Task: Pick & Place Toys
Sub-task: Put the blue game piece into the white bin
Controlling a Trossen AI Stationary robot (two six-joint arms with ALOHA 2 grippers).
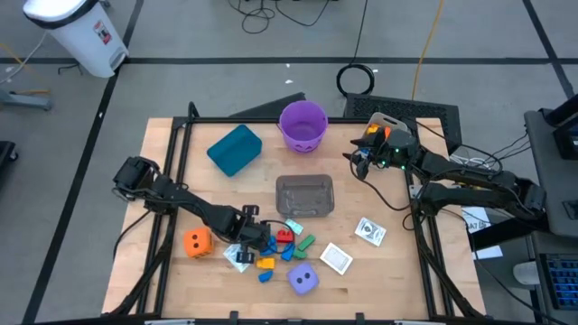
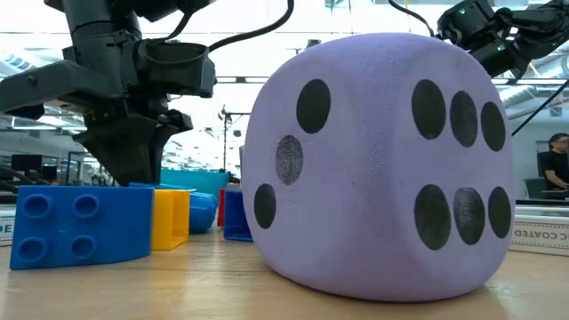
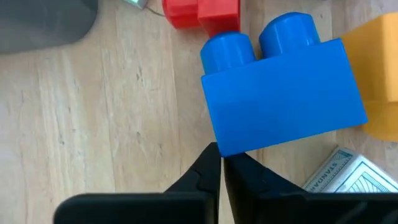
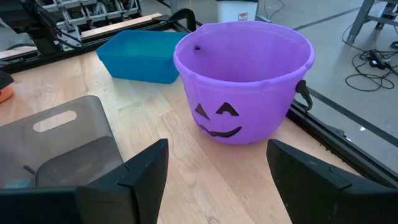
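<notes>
In the high view the wooden desk [image 1: 172, 171] carries, from left to right, a teal bin [image 1: 234, 149] at upper left of centre, a purple bucket [image 1: 302, 125] at top centre and a clear grey tub [image 1: 304, 196] just below it. What lies inside the bin cannot be made out from above; the tub looks empty. The right wrist view looks into the bucket, which has a jack-o'-lantern face on its side; the part of its inside that shows is bare.

The toys lie along the lower middle of the frame: an orange die [image 1: 198, 242] at the left, then a cluster of small blocks [image 1: 287, 240], a purple die [image 1: 303, 280] below them, and two white cards [image 1: 337, 258] toward the right. In the low view, print at the right edge reads "COATED".

The left claw [image 1: 254, 236] is down at the left edge of the cluster. In its wrist view its fingers are pinched shut on a corner of a blue block [image 3: 283, 106]; a printed card beside it shows lettering that seems to begin "STANDA".

The right claw [image 1: 361, 161] hangs at the upper right, near the bucket, fingers spread and holding nothing.
</notes>
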